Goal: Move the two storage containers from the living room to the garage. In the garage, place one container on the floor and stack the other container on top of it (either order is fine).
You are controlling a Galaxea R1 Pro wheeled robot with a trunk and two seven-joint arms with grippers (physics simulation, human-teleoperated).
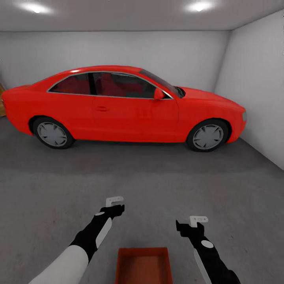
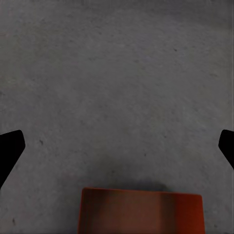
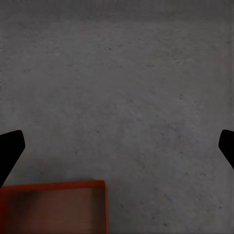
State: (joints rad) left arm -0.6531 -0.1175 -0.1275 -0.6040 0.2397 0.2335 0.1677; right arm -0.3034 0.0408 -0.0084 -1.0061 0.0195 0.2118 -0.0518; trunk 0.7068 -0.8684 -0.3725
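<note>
Bin point(image 1: 144, 265) on garage floor point(image 1: 157, 189), near, between both arms; left gripper point(image 2: 117, 146) and right gripper point(image 3: 117, 146) released; car point(image 1: 122, 106) far.

The car point(image 1: 122, 106) is bright red with silver-grey wheels. The storage container point(image 1: 144, 265) is orange-red. The floor point(image 1: 157, 185) is matt dark grey, the walls point(image 1: 256, 86) white.

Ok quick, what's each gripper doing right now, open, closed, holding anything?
Left gripper: open, holding nothing, above the concrete floor.
Right gripper: open, holding nothing; the storage container sits on the floor between the arms.
</note>
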